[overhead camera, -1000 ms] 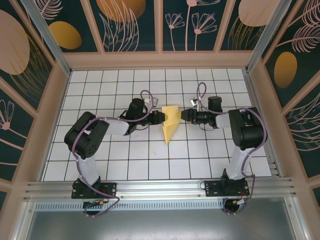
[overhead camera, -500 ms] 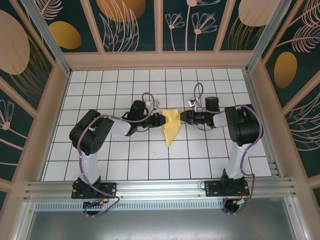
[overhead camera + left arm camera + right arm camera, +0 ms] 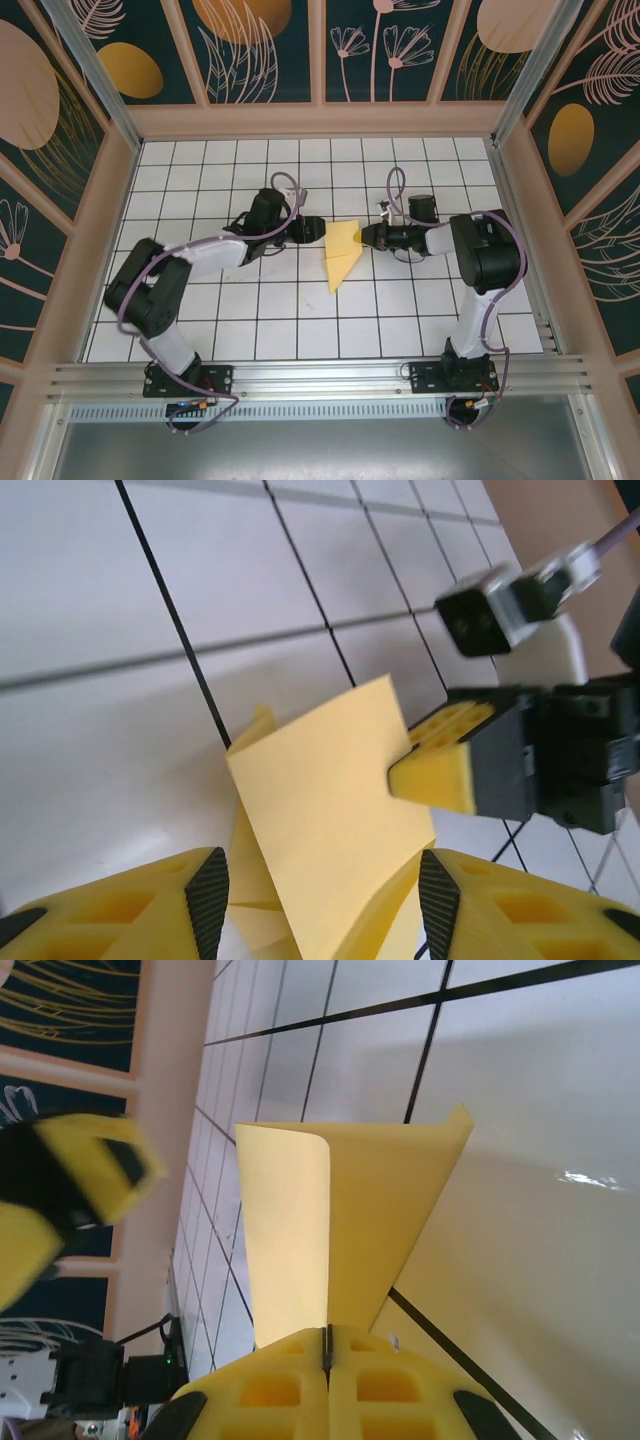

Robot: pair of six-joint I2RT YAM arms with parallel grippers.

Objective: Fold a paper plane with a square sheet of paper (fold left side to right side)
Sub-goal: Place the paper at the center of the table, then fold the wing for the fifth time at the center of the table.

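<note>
Paper [image 3: 341, 252] sits mid-worktop [image 3: 250, 330], between the two grippers. It's partly folded: wide end on the far side, tapering to a point on the near side, so a dart-ish outline from the top view. It isn't flat. Both wrist views show a flap standing up off the worktop.

Right gripper [image 3: 364, 237]: at the paper's right edge, jaws closed. The right wrist view confirms it, with the fingertips meeting and the paper's edge pinched in the seam. It's holding the paper.

Left gripper [image 3: 317, 229]: just off the paper's left edge, jaws roughly half apart. In the left wrist view its pads [image 3: 208, 905] stand either side of the raised flap with a gap on both sides. It isn't gripping. Can't tell if the paper brushes a pad lower down.

Step, my read: mid-fold. Right anchors the paper and left is free to reposition. Can't tell which crease in the sequence this is.

Next move, judged from the task (left side over to right):
- left takes or pushes the paper's left layer across to the right
- edges line up before anything gets pressed
- then flatten along the crease

What that needs:
- right pinch held steady, since the tiles look glossy and the paper would slide
- left picks up one layer only
- no edge-on pushing, as thin paper like this should buckle

Main risk: a skewed crease if the paper rotates around the right pinch.
</note>
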